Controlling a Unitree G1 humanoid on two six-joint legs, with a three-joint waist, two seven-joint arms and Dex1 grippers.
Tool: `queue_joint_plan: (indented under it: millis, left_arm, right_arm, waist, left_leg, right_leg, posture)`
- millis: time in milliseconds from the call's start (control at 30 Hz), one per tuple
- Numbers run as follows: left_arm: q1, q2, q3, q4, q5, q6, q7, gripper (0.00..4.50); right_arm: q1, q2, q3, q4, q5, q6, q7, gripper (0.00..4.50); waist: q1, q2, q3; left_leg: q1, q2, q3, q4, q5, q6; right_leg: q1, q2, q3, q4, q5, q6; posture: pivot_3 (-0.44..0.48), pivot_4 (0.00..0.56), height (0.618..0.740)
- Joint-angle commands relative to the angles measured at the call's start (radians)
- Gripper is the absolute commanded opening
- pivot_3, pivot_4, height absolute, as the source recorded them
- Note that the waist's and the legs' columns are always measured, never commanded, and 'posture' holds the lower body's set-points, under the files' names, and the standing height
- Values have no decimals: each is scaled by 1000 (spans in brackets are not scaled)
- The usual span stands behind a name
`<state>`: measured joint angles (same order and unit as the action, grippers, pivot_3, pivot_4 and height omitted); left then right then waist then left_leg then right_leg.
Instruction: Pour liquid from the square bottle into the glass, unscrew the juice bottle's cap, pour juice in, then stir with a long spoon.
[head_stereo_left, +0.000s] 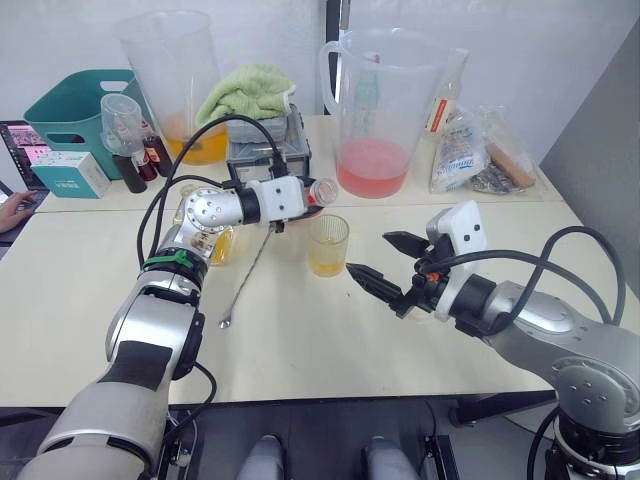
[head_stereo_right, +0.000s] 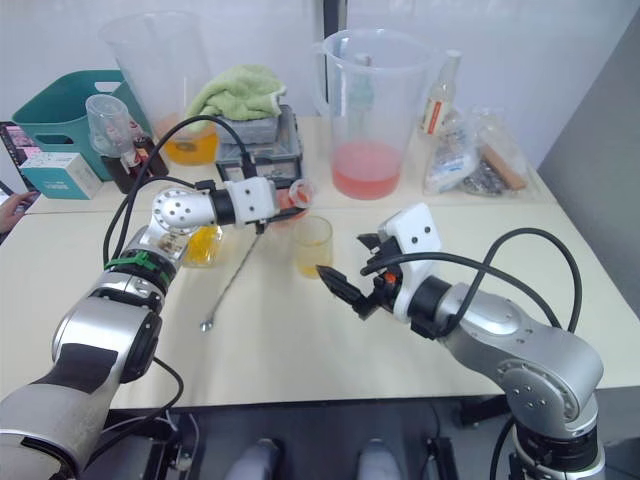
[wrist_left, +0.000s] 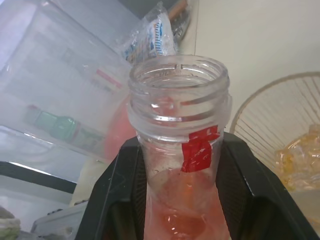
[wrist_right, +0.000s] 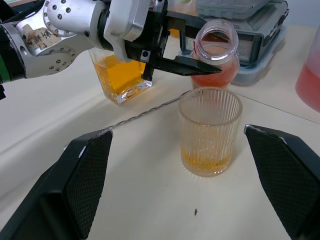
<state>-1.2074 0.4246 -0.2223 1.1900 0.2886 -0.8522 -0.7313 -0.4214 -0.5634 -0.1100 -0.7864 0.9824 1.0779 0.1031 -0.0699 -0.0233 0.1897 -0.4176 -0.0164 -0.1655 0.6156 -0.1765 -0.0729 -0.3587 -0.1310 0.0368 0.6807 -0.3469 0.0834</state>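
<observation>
My left gripper (head_stereo_left: 312, 200) sits just above centre of the left eye view, its two black fingers pinched on the juice bottle (wrist_right: 216, 55), which is held nearly upright with its open, capless mouth close above and behind the rim. In the left wrist view I see that mouth head-on, threads bare, a red mark on the neck and pink juice pooled low in the body between the fingers (wrist_left: 112, 200). The glass stands at the centre of the cream table (head_stereo_left: 330, 340), ribbed, with a shallow layer of yellow liquid at its bottom. My right gripper (head_stereo_left: 383, 262) hangs right of centre, well above the table just beside the glass without touching it, fingers spread wide and holding nothing; in the right wrist view they frame the glass from either side. The square bottle (wrist_right: 119, 75) stands upright left of the glass, partly behind my left forearm, orange-yellow liquid inside. The long spoon (head_stereo_left: 246, 278) lies flat on the table, running diagonally from near the glass down to the lower left, bowl end nearest me. Along the top of the frame stand a large pitcher (head_stereo_left: 372, 110) with pink liquid, a second pitcher (head_stereo_left: 178, 80) with orange liquid, a green towel (head_stereo_left: 248, 90) and a teal basket (head_stereo_left: 70, 110).
</observation>
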Motion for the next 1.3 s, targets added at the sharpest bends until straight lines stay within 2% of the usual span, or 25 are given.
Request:
queue_joint_plan:
  millis: [33,167,733,1067,1300]
  left_arm:
    - [-24,28,-47,3,110,-62,189,1559]
    - [-34,39,-104,27,206,-71,329,1559]
    - [-88,85,-268,50,439,-79,668,1559]
    - [-116,103,-345,53,534,-84,813,1559]
    - [-124,105,-372,57,561,-90,862,1559]
  right_arm:
    - [-24,1,-10,-30,9,-20,-14,4489]
    - [-21,1,-9,-34,18,-20,-25,4489]
    - [-5,2,-3,-31,20,-29,-36,4489]
    - [-5,-2,-4,-31,26,-29,-37,4489]
    - [-8,-1,-4,-28,28,-29,-40,4489]
  waist:
    - [0,0,0]
    - [1,0,0]
    - [1,0,0]
    - [1,0,0]
    - [1,0,0]
  left_leg:
    - [0,0,0,0,0,0]
    - [0,0,0,0,0,0]
    - [0,0,0,0,2,0]
    - [-3,0,0,-1,2,0]
    - [-6,-1,0,0,2,-1]
  right_leg:
    - [0,0,0,0,0,0]
    - [0,0,0,0,0,0]
    - [0,0,0,2,0,0]
    - [-4,0,0,2,0,0]
    - [-8,0,1,4,0,0]
  posture:
    - [0,150,740]
    - [0,150,740]
    - [0,150,740]
    - [0,150,740]
    - [0,150,740]
